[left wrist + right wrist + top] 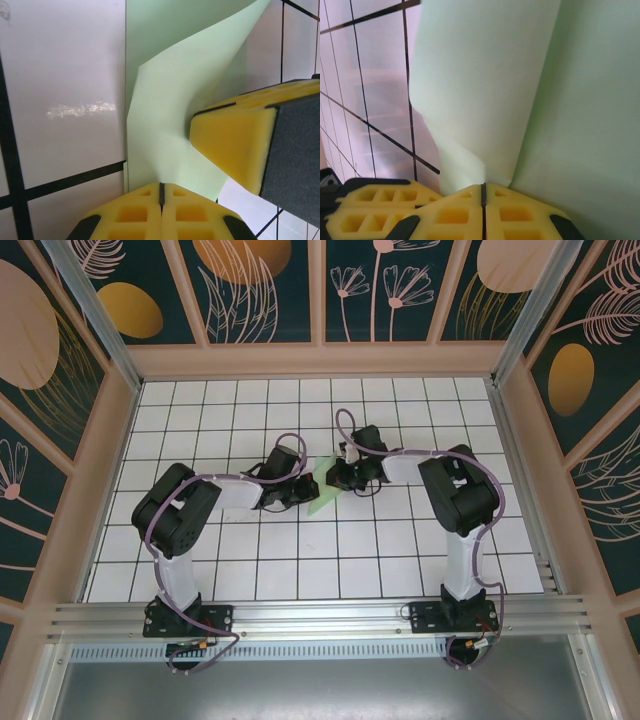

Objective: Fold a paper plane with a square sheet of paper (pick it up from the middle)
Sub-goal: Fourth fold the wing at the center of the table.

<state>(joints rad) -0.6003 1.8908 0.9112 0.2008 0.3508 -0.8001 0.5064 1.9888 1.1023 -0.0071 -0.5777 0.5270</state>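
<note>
At mid-table, the left gripper point(161, 189) pinches the paper point(322, 495), jaws closed on it; the right gripper is still closing. It looks light, floppy and easily torn, so it is best held gently at its folded edges.

No legible text or labels anywhere
</note>
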